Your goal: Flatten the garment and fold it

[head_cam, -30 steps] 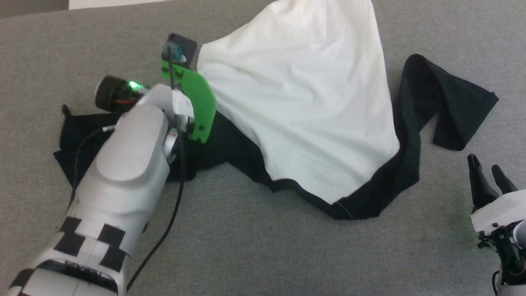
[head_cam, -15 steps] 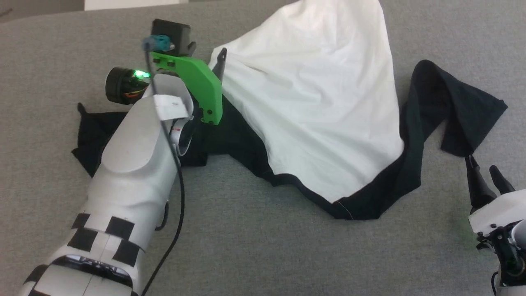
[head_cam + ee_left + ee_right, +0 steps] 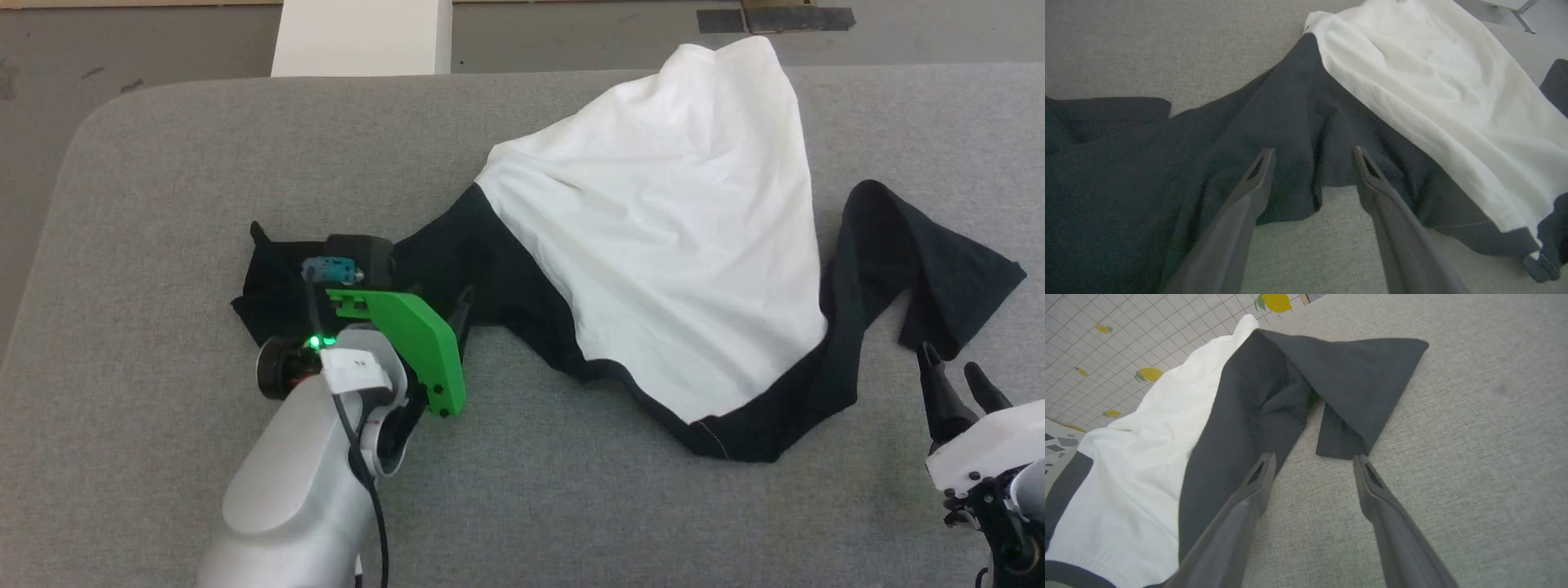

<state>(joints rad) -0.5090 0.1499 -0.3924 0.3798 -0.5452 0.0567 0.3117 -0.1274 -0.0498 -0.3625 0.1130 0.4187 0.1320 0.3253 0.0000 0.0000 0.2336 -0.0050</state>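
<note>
Flattening is the step in hand, I judge. The long-sleeved shirt (image 3: 678, 245) lies crumpled across the middle of the grey tabletop (image 3: 163, 163), its white body peaked toward the far edge. One black sleeve (image 3: 273, 282) stretches toward the left edge, and the other sleeve (image 3: 939, 253) is doubled back on itself near the right edge. Left gripper (image 3: 1312, 150) hovers over the left sleeve's near edge, fingers spread wide and holding nothing. The right gripper (image 3: 1312, 457) stands just as wide and empty, just short of the doubled sleeve's end. To do this well, each should pinch a sleeve end low and both draw outward evenly, so the body goes taut without sliding. Open room lies along the near edge and at the far left corner — the far edge is crowded, since the shirt's peak reaches it.
</note>
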